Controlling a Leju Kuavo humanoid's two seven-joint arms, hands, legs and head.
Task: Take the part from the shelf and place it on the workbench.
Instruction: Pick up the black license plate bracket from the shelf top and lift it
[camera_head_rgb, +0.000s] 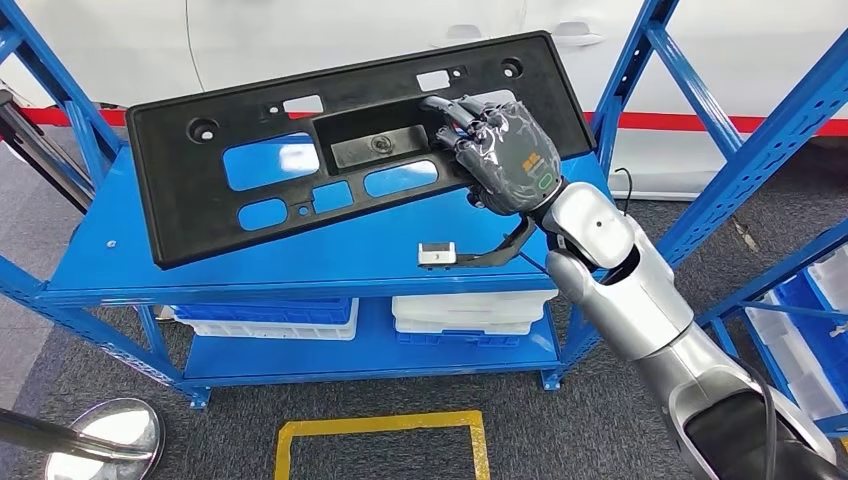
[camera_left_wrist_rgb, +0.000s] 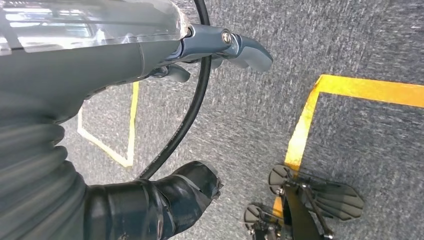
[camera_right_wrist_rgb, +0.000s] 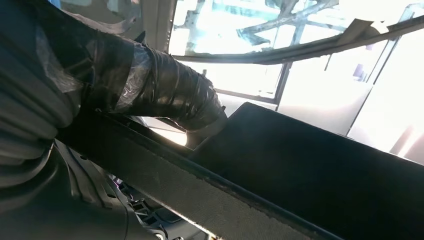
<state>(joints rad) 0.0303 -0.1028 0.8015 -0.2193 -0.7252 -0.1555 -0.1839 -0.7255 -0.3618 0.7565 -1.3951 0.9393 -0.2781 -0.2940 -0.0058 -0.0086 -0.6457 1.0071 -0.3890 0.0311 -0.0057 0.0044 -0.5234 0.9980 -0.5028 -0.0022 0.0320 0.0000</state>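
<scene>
— Fingers (camera_head_rgb: 470, 125) of right hand (camera_head_rgb: 505, 155): curled into central recess of black plastic panel (camera_head_rgb: 250, 120), gripping; panel tilted, lower edge well above blue shelf (camera_head_rgb: 300, 262) top.
— Progress?
— Grasped, held up in the air; tabletop placement pending.
— Clearance?
— Blue uprights (camera_head_rgb: 640, 70) close at both ends. Left hand (camera_left_wrist_rgb: 165, 197) hanging, holding nothing.

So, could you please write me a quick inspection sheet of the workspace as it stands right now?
Surface: blue shelf, top level bare blue below the part.
Job's things: black plastic part, tilted, raised off the shelf.
Clutter: white and blue bins on the lower level.
Hands: right hand grips the part at its central recess; left hand hangs over the floor, holding nothing.
Cables: black cable past the left hand.
Surroundings: grey carpet, yellow floor tape, white car body behind.
</scene>
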